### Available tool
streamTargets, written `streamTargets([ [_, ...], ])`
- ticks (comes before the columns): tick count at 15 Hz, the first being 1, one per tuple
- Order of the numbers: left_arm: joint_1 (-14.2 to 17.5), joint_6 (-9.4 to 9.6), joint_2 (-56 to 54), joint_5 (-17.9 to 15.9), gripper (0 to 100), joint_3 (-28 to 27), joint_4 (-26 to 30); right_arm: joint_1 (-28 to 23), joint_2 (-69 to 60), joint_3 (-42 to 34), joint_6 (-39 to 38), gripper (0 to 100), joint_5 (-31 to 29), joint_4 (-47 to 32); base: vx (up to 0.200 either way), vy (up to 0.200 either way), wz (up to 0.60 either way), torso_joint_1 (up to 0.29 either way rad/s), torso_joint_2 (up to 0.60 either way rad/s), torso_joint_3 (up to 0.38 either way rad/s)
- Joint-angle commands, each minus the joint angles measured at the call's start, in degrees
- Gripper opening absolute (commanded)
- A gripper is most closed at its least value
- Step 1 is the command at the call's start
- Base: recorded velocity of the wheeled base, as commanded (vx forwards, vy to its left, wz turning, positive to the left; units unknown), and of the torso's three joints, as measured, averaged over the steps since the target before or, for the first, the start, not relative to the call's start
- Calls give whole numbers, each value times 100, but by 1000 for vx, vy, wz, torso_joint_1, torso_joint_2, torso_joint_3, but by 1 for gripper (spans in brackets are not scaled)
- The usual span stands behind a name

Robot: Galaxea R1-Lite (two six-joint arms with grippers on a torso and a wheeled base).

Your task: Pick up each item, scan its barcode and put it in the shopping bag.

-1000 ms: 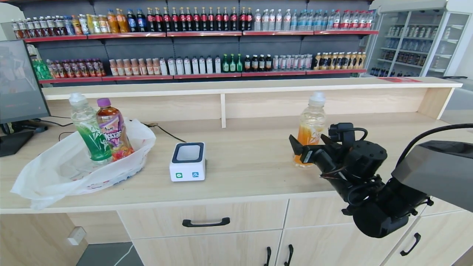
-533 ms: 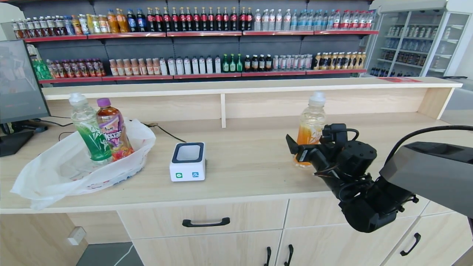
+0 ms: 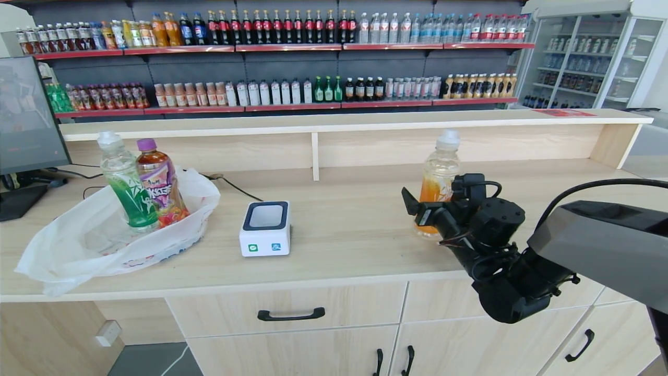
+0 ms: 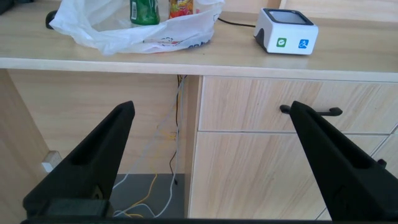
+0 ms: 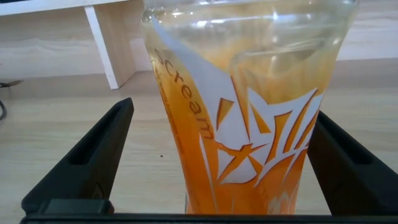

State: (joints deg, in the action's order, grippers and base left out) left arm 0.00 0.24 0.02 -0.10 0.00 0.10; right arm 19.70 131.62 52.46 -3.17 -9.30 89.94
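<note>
- Orange bottle (image 3: 440, 175) stands upright on the counter (image 3: 355, 240), well right of the one scanner (image 3: 264, 227).
- Right gripper (image 3: 429, 197) straddles it, fingers apart (contact unclear) and hiding its lower side.
- Three bottles in all, two upright in the shopping bag (image 3: 78, 245).
- Left gripper (image 4: 211, 155) is spread wide before the drawers (image 4: 249, 106).

Light wood table (image 3: 355, 235) w/ drawers under front edge, raised ledge (image 3: 365, 124) along the back. On it, robot's L to R: dark monitor stand (image 3: 18, 201) at far L edge, white shopping bag (image 3: 78, 245) slumped open nr front, black cable (image 3: 237, 188) behind bag running twd centre, white scanner (image 3: 264, 228) mid-table w/ window up, orange drink bottle (image 3: 439, 167) upright on R side, well apart from scanner.
</note>
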Motion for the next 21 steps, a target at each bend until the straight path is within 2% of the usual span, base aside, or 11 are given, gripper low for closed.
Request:
streamTargets([
  [1,0,2,-2,1,100,0,-1,8,30,28,1,100,-1,6,0,0,0,0,0,0],
  [6,0,2,-2,1,100,0,-1,8,48,186,1,100,-1,6,0,0,0,0,0,0],
  [7,0,2,-2,1,100,0,-1,8,74,204,9,0,-1,6,0,0,0,0,0,0],
  [21,0,2,-2,1,100,0,-1,51,-102,98,-17,0,-28,6,0,0,0,0,0,0],
])
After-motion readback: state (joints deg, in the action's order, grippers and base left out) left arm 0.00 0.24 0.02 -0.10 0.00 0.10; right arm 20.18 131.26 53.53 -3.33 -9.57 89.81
